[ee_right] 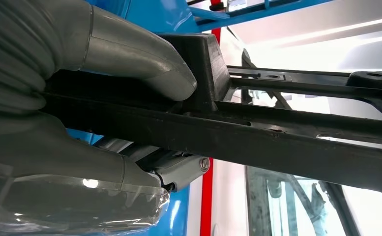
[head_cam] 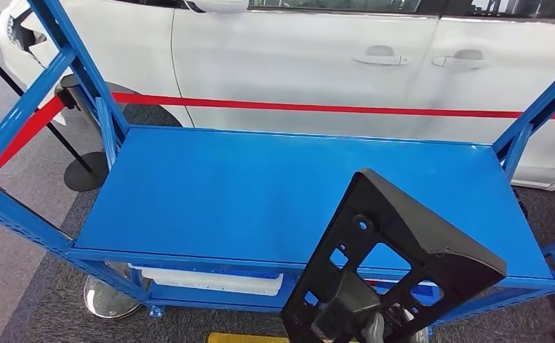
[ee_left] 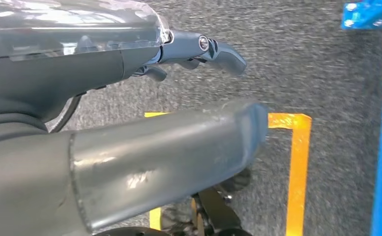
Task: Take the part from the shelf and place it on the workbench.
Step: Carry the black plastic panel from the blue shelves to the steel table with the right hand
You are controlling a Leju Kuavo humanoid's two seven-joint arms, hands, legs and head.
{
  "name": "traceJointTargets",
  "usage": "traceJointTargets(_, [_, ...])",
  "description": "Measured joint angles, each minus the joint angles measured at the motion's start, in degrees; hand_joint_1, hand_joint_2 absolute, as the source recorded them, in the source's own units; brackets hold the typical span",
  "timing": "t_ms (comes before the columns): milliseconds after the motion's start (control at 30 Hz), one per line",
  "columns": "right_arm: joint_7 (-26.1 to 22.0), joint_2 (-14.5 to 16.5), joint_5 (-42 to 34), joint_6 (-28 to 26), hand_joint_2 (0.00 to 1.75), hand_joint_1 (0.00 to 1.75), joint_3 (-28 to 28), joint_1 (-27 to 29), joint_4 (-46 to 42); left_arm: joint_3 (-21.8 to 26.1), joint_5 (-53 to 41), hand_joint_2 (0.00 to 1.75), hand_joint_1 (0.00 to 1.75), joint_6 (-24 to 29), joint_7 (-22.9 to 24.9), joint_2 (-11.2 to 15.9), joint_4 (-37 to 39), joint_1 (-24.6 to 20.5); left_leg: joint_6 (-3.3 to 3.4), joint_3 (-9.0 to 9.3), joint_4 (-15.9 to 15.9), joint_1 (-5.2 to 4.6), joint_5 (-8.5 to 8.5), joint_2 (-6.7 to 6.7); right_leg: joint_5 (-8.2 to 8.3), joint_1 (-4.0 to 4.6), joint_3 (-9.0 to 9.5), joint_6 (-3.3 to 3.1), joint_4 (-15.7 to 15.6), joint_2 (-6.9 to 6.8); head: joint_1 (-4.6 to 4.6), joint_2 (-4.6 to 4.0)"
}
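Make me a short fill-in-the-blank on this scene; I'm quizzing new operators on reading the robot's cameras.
1. The black part is gripped by the robot's ____ hand.
2. The shelf top beneath the part is coloured ____.
3. Behind the shelf stands a white ____.
4. The left hand hangs over grey carpet marked with ____ tape.

Missing words: right; blue; car; yellow

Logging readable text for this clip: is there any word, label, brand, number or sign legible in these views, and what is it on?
None can be read.
Black part held by the right robot hand: no lettering shows.
Blue shelf: plain, no label.
White car: no badge or plate in view.
Red barrier tape: no print.
Yellow floor marking: a line only.
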Motion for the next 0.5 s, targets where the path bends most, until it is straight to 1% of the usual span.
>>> traceJointTargets(33, [0.00, 0.00, -0.03, 0.11, 1.75, 1.75, 0.00, -0.01, 0.01, 0.00, -0.13, 0.00, 0.00, 0.00, 0.12, 0.00, 0.00, 0.00, -0.08, -0.50, 0.08, -0.01, 0.33, 0.02, 0.35, -0.10, 0.56, 0.07, 0.23, -0.01, -0.01, 0.00])
traceJointTargets(67, [0.00, 0.00, -0.05, 0.21, 1.75, 1.75, 0.01, -0.04, 0.01, 0.00, -0.26, 0.00, 0.00, 0.00, 0.21, -0.01, 0.00, 0.00, -0.20, -1.00, 0.16, -0.01, 0.67, 0.02, 1.61, -0.20, 2.18, 0.08, -1.51, -0.01, 0.01, 0.00])
traceJointTargets(100, [0.00, 0.00, -0.06, 0.27, 1.75, 1.75, 0.01, -0.08, 0.01, 0.00, -0.35, 0.00, 0.00, -0.01, 0.29, -0.02, 0.00, -0.02, -0.38, -1.37, 0.25, -0.01, 1.00, -0.01, 3.31, -0.28, 4.87, -0.03, -5.28, -0.01, 0.01, 0.00])
traceJointTargets(133, [0.00, 0.00, -0.07, 0.30, 1.75, 1.75, 0.02, -0.16, 0.01, 0.01, -0.40, 0.00, 0.00, -0.01, 0.34, -0.04, 0.00, -0.01, -0.62, -1.68, 0.35, -0.07, 1.31, -0.05, 4.52, -0.24, 7.85, -0.21, -9.78, -0.01, 0.01, 0.00])
traceJointTargets(167, [0.00, 0.00, -0.08, 0.33, 1.75, 1.75, 0.04, -0.24, 0.01, 0.01, -0.42, 0.00, 0.00, -0.01, 0.38, -0.08, 0.00, -0.01, -0.94, -1.85, 0.39, -0.12, 1.65, -0.09, 5.37, -0.15, 10.11, -0.41, -13.31, 0.01, -0.06, 0.00])
traceJointTargets(200, [-0.02, 0.00, -0.09, 0.34, 1.75, 1.75, 0.07, -0.30, -0.01, 0.02, -0.42, 0.00, 0.00, -0.01, 0.40, -0.10, 0.00, -0.01, -1.30, -1.92, 0.40, -0.17, 1.99, -0.11, 5.72, 0.00, 11.53, -0.63, -15.72, 0.04, -0.07, -0.01])
traceJointTargets(233, [-0.07, 0.00, -0.11, 0.37, 1.75, 1.75, 0.11, -0.37, -0.02, 0.02, -0.42, 0.00, 0.00, 0.00, 0.40, -0.13, 0.00, -0.02, -1.68, -1.96, 0.33, -0.21, 2.38, -0.11, 5.78, 0.18, 11.88, -0.85, -16.62, 0.08, -0.09, -0.01])
traceJointTargets(267, [-0.11, 0.00, -0.14, 0.40, 1.75, 1.75, 0.15, -0.38, -0.03, 0.02, -0.43, 0.00, 0.00, -0.01, 0.41, -0.13, 0.00, -0.02, -2.08, -1.97, 0.18, -0.21, 2.82, -0.13, 6.19, 0.26, 11.55, -1.14, -16.58, 0.08, -0.12, -0.01])
traceJointTargets(300, [-0.19, 0.01, -0.15, 0.46, 1.75, 1.75, 0.19, -0.39, -0.04, 0.03, -0.47, 0.00, 0.00, -0.01, 0.42, -0.12, 0.00, -0.02, -2.44, -2.10, 0.23, -0.14, 2.90, -0.15, 6.62, 0.19, 11.20, -1.54, -16.72, -0.02, -0.03, -0.01])
traceJointTargets(333, [-0.26, 0.02, -0.14, 0.53, 1.75, 1.75, 0.25, -0.44, -0.04, 0.03, -0.53, 0.00, 0.00, -0.02, 0.44, -0.11, 0.00, 0.00, -2.77, -2.46, 0.72, -0.08, 2.13, -0.17, 7.15, 0.10, 10.73, -2.01, -16.77, -0.14, -0.04, -0.01])
traceJointTargets(367, [-0.31, 0.05, -0.05, 0.60, 1.75, 1.75, 0.33, -0.48, -0.05, 0.04, -0.60, 0.00, 0.00, -0.07, 0.48, -0.10, 0.00, 0.04, -3.05, -3.05, 2.16, -0.01, 0.28, -0.20, 7.76, -0.03, 10.18, -2.51, -16.90, -0.28, -0.11, -0.01])
traceJointTargets(400, [-0.36, 0.08, 0.15, 0.66, 1.75, 1.75, 0.46, -0.54, -0.05, 0.05, -0.70, 0.00, 0.00, -0.16, 0.52, -0.10, 0.00, 0.05, -3.27, -3.86, 4.71, 0.08, -2.46, -0.20, 8.36, -0.09, 9.54, -2.89, -16.95, -0.42, -0.20, -0.01])
traceJointTargets(433, [-0.39, 0.11, 0.43, 0.69, 1.75, 1.75, 0.64, -0.59, -0.06, 0.05, -0.84, 0.00, 0.00, -0.28, 0.56, -0.10, 0.00, 0.05, -3.47, -4.78, 8.07, 0.10, -5.45, -0.20, 8.89, 0.00, 8.84, -3.14, -16.90, -0.49, -0.34, 0.00])
traceJointTargets(467, [-0.39, 0.13, 0.77, 0.72, 1.75, 1.75, 0.87, -0.65, -0.05, 0.05, -0.99, 0.00, 0.00, -0.41, 0.58, -0.10, 0.00, 0.03, -3.63, -5.49, 11.67, 0.12, -7.78, -0.21, 9.40, 0.10, 8.11, -3.27, -16.81, -0.56, -0.43, -0.01])
traceJointTargets(500, [-0.40, 0.13, 1.16, 0.73, 1.75, 1.75, 1.09, -0.76, -0.05, 0.05, -1.14, 0.00, 0.00, -0.51, 0.59, -0.09, 0.00, 0.01, -3.73, -5.70, 14.48, 0.12, -8.84, -0.21, 9.91, 0.22, 7.30, -3.28, -16.63, -0.61, -0.45, -0.01])
